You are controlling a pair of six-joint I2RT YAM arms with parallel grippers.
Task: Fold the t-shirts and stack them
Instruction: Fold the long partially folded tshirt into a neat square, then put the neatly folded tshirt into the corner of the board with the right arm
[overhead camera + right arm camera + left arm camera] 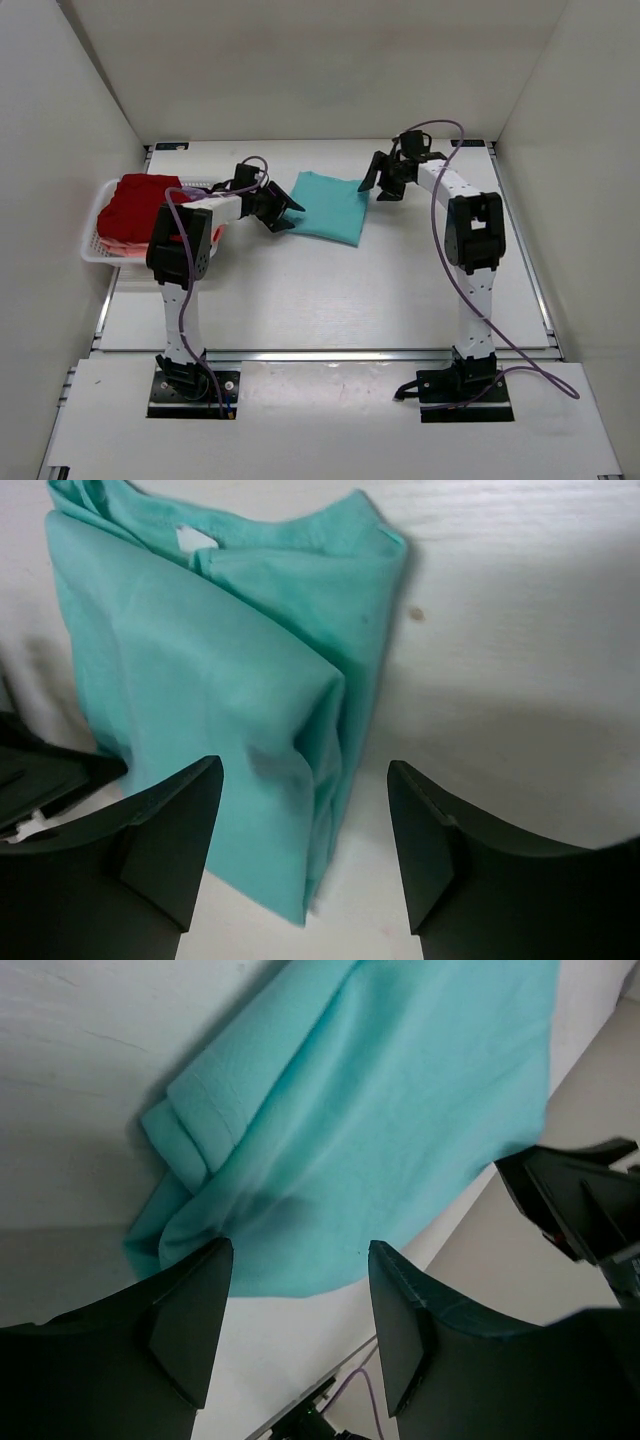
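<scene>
A teal t-shirt (333, 205) lies folded into a rectangle on the table at the back middle. It also shows in the left wrist view (370, 1140) and in the right wrist view (210, 700), collar at the top. My left gripper (283, 212) is open and empty just off the shirt's left edge. My right gripper (376, 184) is open and empty just off its right edge. Dark red shirts (140, 205) lie piled in a white mesh basket (92, 240) at the left, with salmon pink cloth under them.
White walls close in the table on the left, back and right. A purple cable (440, 215) runs along the right arm. The right gripper's black fingers (580, 1200) show at the right of the left wrist view.
</scene>
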